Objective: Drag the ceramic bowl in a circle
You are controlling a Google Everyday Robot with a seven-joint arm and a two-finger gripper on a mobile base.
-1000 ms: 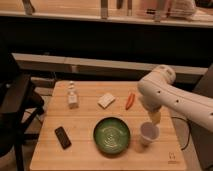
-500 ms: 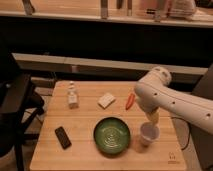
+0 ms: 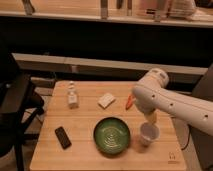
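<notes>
Bowl (image 3: 111, 135) at lower centre of the frame, flat on the table (image 3: 87, 120). Gripper (image 3: 150, 120) just right of it and slightly higher, jaws spread wide, gripping nothing, poised right over a white cup (image 3: 147, 136) beside the bowl's right rim. Phone (image 3: 63, 137) at lower left; bottle (image 3: 73, 96), white block (image 3: 106, 100) and orange thing (image 3: 130, 101) further up.

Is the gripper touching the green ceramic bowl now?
No, the gripper hangs over the white cup, which stands beside the ceramic bowl, and does not reach the bowl.
</notes>
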